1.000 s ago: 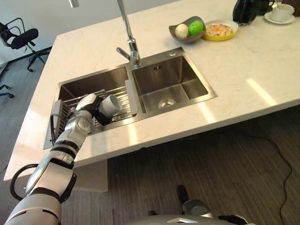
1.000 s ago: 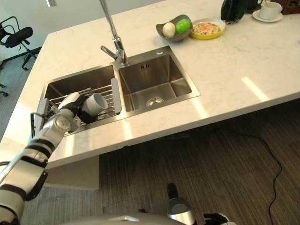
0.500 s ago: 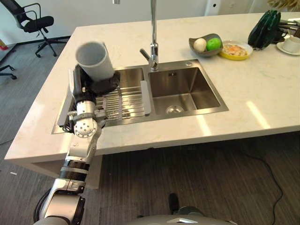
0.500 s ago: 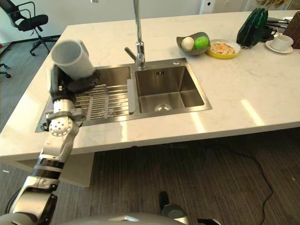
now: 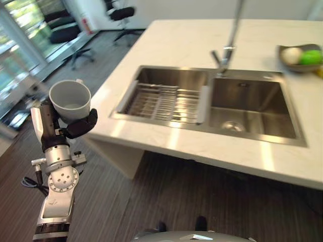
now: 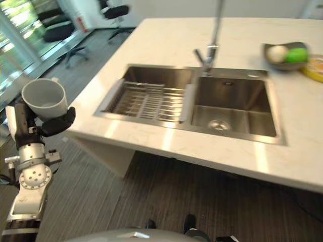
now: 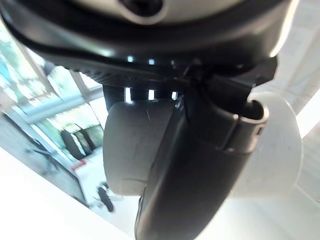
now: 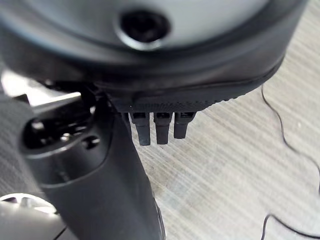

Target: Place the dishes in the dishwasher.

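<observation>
- The pale marble-look island counter [image 5: 181, 40] carries a double stainless steel sink [image 5: 252, 103]; its left basin holds a wire dish rack [image 5: 164, 98] that looks bare of dishes.
- Judged from this, the task is at its carrying stage: one dish is off the rack and in hand, but no dishwasher can be seen, so the placing itself is not yet done.
- At the far right of the counter sits a grey bowl [image 5: 298, 53] with a white ball-shaped thing and a green one in it; whether it counts among the dishes to load cannot be told.
- The left arm stands nearly vertical, right beside the counter's left end and over the dark striped floor, forearm up and wrist topmost.
- The left hand [image 5: 63, 128] is curled round a grey ceramic mug [image 5: 70, 100], thumb across the front of its lower wall and fingers behind; the mug is upright, mouth up and looks empty.
- The left wrist view confirms the wrap, the thumb lying dark against the mug's pale side.
- The right hand [image 8: 100, 165] hangs over the floor with its short dark fingers pointing down, held straight and loose, gripping nothing.
</observation>
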Available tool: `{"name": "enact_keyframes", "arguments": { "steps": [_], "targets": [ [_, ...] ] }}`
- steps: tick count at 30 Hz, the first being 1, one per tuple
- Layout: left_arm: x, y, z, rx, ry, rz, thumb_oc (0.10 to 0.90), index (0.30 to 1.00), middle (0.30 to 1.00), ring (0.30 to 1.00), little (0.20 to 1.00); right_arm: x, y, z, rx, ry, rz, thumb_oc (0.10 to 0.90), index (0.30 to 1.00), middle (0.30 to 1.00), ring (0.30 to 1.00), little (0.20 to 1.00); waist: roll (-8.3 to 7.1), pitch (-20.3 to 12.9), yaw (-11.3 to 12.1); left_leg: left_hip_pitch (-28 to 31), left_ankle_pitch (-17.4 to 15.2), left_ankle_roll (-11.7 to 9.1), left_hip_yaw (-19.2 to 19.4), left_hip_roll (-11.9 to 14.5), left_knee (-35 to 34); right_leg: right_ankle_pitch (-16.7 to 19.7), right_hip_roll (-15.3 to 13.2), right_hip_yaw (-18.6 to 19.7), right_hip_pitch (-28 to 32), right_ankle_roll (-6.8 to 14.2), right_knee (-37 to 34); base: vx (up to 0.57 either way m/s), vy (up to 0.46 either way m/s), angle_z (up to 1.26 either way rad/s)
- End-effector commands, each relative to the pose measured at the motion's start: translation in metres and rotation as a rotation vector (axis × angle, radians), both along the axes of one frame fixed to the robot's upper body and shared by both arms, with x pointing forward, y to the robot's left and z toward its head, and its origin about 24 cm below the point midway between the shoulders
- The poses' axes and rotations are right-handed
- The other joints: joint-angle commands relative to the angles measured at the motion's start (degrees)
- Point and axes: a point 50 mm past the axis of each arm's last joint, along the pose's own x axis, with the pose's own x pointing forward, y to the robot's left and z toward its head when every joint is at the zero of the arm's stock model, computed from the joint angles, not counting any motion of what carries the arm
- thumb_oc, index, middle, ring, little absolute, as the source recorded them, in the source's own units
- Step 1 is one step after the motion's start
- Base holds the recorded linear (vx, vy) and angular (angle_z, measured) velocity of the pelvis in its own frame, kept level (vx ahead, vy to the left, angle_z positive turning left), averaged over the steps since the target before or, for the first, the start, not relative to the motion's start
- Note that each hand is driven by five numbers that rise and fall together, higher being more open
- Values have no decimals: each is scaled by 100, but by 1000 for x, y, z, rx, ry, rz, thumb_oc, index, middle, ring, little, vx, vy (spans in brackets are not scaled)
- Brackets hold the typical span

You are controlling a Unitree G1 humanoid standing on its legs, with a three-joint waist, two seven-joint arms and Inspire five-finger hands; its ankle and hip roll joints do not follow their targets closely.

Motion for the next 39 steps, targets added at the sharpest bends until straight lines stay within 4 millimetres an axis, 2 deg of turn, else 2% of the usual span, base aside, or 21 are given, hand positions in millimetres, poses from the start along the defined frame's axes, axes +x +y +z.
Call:
{"name": "enact_keyframes", "arguments": {
  "steps": [1, 2, 3, 4, 5, 8, 11, 12, 13, 14, 15, 16, 17, 19, 21, 23, 24, 25, 27, 31, 39],
  "targets": [
    [-1, 5, 66, 189, -259, -35, 400, 300, 300, 300, 300, 24, -3, 3, 4, -60, 5, 800, 900, 900, 900, 900, -223, 160, -75, -357, -27, -42, 1720, 284, 248, -727, -452, -529, 549, 457, 75, -95, -61, 293],
    [2, 0, 65, 170, -256, -61, 400, 300, 300, 300, 300, 18, -5, 2, -6, -37, -20, 800, 900, 900, 900, 900, -242, 36, -364, -156, -60, -64, 3088, 792, 294, -853, -475, -1070, 594, 402, 100, -67, -51, 284],
    [2, -1, 65, 169, -256, -61, 400, 300, 300, 300, 300, 19, -6, 2, -7, -37, -21, 800, 900, 900, 900, 900, -235, 45, -368, -159, -72, -69, 3085, 804, 318, -862, -467, -1079, 604, 393, 100, -67, -55, 291],
    [3, -5, 64, 170, -244, -94, 400, 300, 300, 300, 300, 17, -6, 2, -5, -32, -46, 800, 900, 900, 900, 900, -268, 12, -445, -43, -168, -7, 3650, 951, 434, -876, -471, -1387, 649, 343, 107, -74, -39, 245],
    [5, -8, 61, 160, -228, -124, 400, 300, 300, 300, 300, 19, -6, 2, -4, -43, -75, 800, 900, 900, 900, 900, -318, -20, -455, 13, -263, 40, 3938, 979, 614, -871, -478, -1597, 711, 280, 116, -70, -24, 280],
    [4, -14, 61, 163, -214, -181, 400, 300, 300, 300, 300, 19, 2, 0, 29, -57, -119, 800, 900, 900, 900, 900, -365, -89, -357, -13, -341, 112, 4175, 1061, 617, -909, -431, -2090, 916, 248, 245, 63, 84, 173],
    [1, -15, 54, 137, -196, -180, 400, 300, 300, 300, 300, 23, 14, -2, 60, -67, -88, 800, 900, 900, 900, 900, -448, -161, -308, 39, -431, 272, 3833, 752, 331, -869, -557, -2235, 959, 361, 595, 192, 135, 69],
    [1, -16, 55, 124, -205, -177, 400, 300, 300, 300, 300, 27, 20, -3, 79, -81, -74, 800, 900, 900, 900, 900, -497, -151, -234, 71, -486, 354, 3724, 670, 290, -847, -667, -2350, 907, 451, 1045, 258, 237, 79],
    [1, -22, 61, 129, -231, -205, 400, 300, 300, 300, 300, 30, 30, -4, 108, -104, -75, 800, 900, 900, 900, 900, -585, -79, -280, 248, -691, 598, 3419, 454, 88, -465, -1128, -2072, 565, 820, 2437, 256, 266, 88],
    [1, -22, 62, 130, -230, -205, 400, 300, 300, 300, 300, 30, 30, -4, 109, -104, -75, 800, 900, 900, 900, 900, -602, -77, -292, 254, -704, 643, 3417, 397, 64, -474, -1216, -2066, 527, 874, 2550, 368, 309, 118],
    [8, -31, 58, 106, -226, -242, 400, 300, 300, 300, 300, 35, 36, -4, 135, -127, -74, 800, 900, 900, 900, 900, -578, 67, -632, 512, -805, 803, 2848, 188, -173, -308, -1210, -922, -234, 1087, 3724, 140, 140, 161],
    [10, -35, 58, 119, -222, -248, 400, 300, 300, 300, 300, 38, 39, -3, 148, -138, -71, 800, 900, 900, 900, 900, -542, 118, -696, 506, -685, 849, 2763, 211, -258, -364, -921, -470, -583, 999, 3926, 185, 39, 159],
    [14, -40, 58, 123, -219, -274, 400, 300, 300, 300, 300, 42, 43, -3, 179, -167, -91, 800, 900, 900, 900, 900, -540, 139, -885, 526, -615, 804, 2365, 177, -347, -595, -273, 356, -820, 972, 3844, 114, -69, 192],
    [20, -51, 60, 110, -234, -330, 400, 300, 300, 300, 300, 33, 43, -4, 183, -156, -123, 800, 900, 900, 900, 900, -529, 117, -995, 556, -518, 696, 1745, 63, -525, -751, 100, 923, -872, 866, 3253, 231, -165, 161],
    [25, -59, 66, 128, -253, -379, 400, 300, 300, 300, 300, 27, 44, -5, 185, -140, -141, 800, 900, 900, 900, 900, -519, 58, -946, 502, -496, 569, 1395, 144, -565, -940, -140, 1230, -850, 716, 2399, 210, -292, 161],
    [23, -59, 68, 143, -270, -357, 400, 300, 300, 300, 300, 14, 46, -8, 181, -97, -153, 800, 900, 900, 900, 900, -591, 58, -982, 522, -541, 447, 1070, 140, -605, -810, -251, 1536, -598, 756, 1234, 199, -202, 214],
    [26, -65, 72, 153, -275, -404, 400, 300, 300, 300, 300, 11, 47, -8, 189, -108, -182, 800, 900, 900, 900, 900, -669, 35, -958, 438, -528, 419, 779, 76, -605, -925, -42, 1946, -434, 762, 1368, 83, -178, 101],
    [27, -67, 72, 144, -281, -405, 400, 300, 300, 300, 300, 8, 46, -9, 179, -93, -186, 800, 900, 900, 900, 900, -750, -8, -883, 438, -571, 423, 708, 60, -605, -815, -109, 1802, -451, 736, 1267, 41, -215, 121],
    [23, -60, 69, 109, -291, -371, 400, 300, 300, 300, 300, 31, 49, -6, 184, -131, -115, 800, 900, 900, 900, 900, -784, -141, -747, 497, -559, 372, 845, 119, -586, -545, -98, 1625, -200, 723, 757, 171, -221, 103],
    [20, -59, 65, 63, -285, -381, 400, 300, 300, 300, 300, 51, 48, 1, 184, -208, -47, 800, 900, 900, 900, 900, -865, -205, -635, 557, -595, 327, 790, 106, -454, -516, -65, 1620, 134, 608, 326, 134, -110, -12],
    [12, -59, 54, 15, -251, -370, 400, 300, 300, 300, 300, 81, 58, 12, 244, -341, -94, 800, 900, 900, 900, 900, -837, -347, -825, 728, -516, 271, 884, 182, -472, -576, 63, 1768, 403, 465, 206, 40, -35, -11]
  ]
}}
